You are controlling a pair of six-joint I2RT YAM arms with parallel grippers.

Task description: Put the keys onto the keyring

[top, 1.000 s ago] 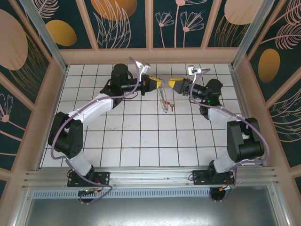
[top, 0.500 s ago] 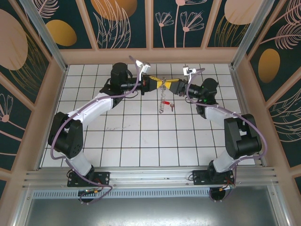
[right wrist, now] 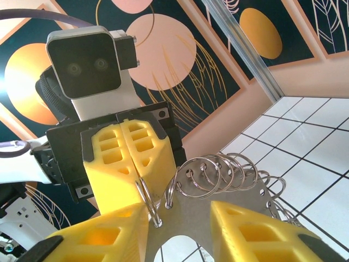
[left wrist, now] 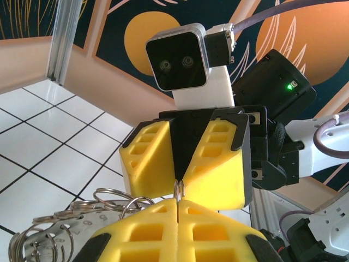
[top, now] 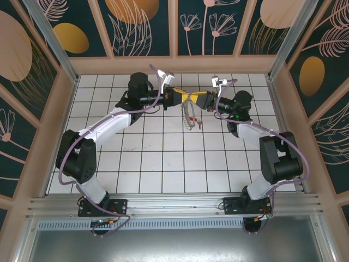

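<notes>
The keyring (top: pixel 188 114) is a flat silvery loop with several split rings through holes in its rim. It hangs above the tiles between both grippers. My left gripper (top: pixel 184 96) is shut on one split ring (left wrist: pixel 179 190) at the loop's top. My right gripper (top: pixel 197 100) faces it tip to tip, open, its yellow fingers (right wrist: pixel 103 234) either side of the loop's plate (right wrist: pixel 218 196). In the right wrist view the left gripper (right wrist: pixel 136 170) pinches a ring beside my left finger. The red-headed key (top: pixel 199 124) lies on the tiles below, held by nothing.
White tiled table (top: pixel 163 158) inside a walled booth, with a peach back wall (top: pixel 174 65) close behind both grippers. The two arms arch inward from the near edge, leaving the tiles between them open.
The right gripper has moved left until it meets the left gripper's tips at the keyring's top. The keyring has risen a little and now hangs slightly tilted. The red key has stayed put.
</notes>
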